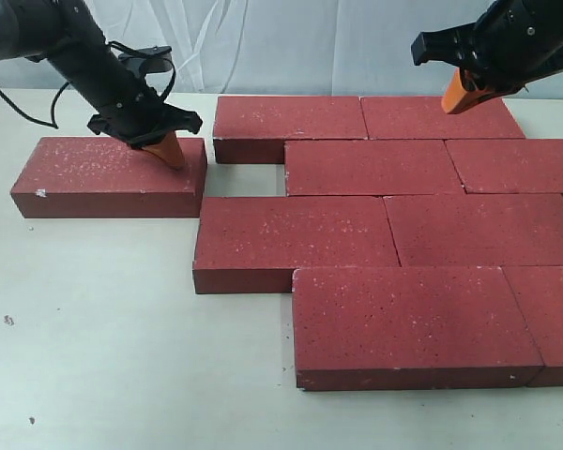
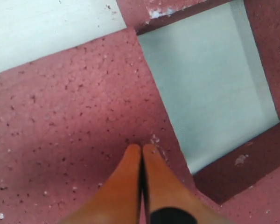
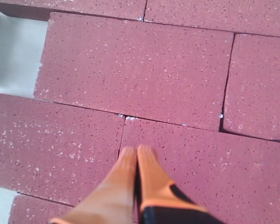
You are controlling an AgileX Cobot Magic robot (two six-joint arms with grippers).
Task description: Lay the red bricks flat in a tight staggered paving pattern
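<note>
**Toward the left edge of the bench** (image 1: 113,356), one loose brick (image 1: 94,173) lies flat and apart from the rest. The left pincer (image 1: 166,150) is planted on its top face at the right-hand end. Its jaws are closed, the orange fingertips (image 2: 130,163) are pressed together, and it grips nothing. The tips simply bear down on the rough surface, just short of the brick's end edge.

To the right, a gap (image 1: 244,180) of bare bench separates this brick from the second course. Beyond it, the other red bricks (image 1: 375,167) lie flat and staggered in four courses across the right half of the bench, running out of view at the right edge.

The step in hand looks like a push. Slide the loose brick rightward into that gap until its end butts against the second-course brick and its long sides meet the courses either side. Keep the downward pressure steady so the tips do not skate, and drive along the brick's long axis. Watch the leading corners, since a slight yaw could jam the brick against the back course.

Farther right, the right pincer (image 1: 460,98) hovers high over the third course from the back with its jaws closed and empty. It does not touch the brick beneath.
</note>
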